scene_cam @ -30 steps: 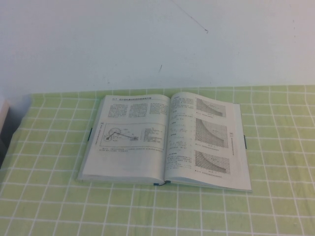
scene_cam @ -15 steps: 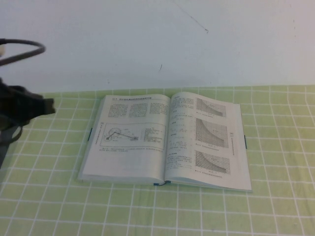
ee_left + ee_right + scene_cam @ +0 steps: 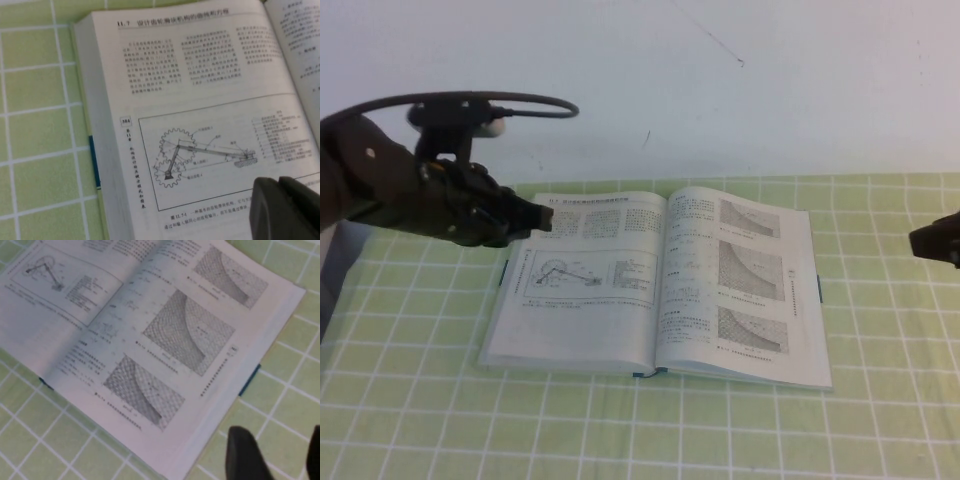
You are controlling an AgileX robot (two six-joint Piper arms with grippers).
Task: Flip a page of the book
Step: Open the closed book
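Book [image 3: 660, 285] pages are lying open and flat at the middle of the green checked tablecloth [image 3: 410, 400] in the high view, with text and a gear diagram on the left page and three grey graphs down the right page. A thin teal cover edge is showing at the spine and at both side edges. The left gripper [image 3: 542, 218] is hanging over the book's far left corner, its black arm reaching in from the left with a cable looping above it. The right gripper [image 3: 932, 240] is just entering at the right edge, well apart from the book. A white wall [image 3: 720, 90] is standing behind the table.

From the left wrist view, the left gripper [image 3: 286, 207] is hovering over the left page [image 3: 200, 110] beside the diagram — its fingers are sitting together, closed on nothing.

From the right wrist view, the right gripper [image 3: 272, 452] is hanging above the cloth just beside the book's [image 3: 150, 340] right edge; its two dark fingers [image 3: 245, 455] appear parted — though the picture is soft — with bare cloth between them.
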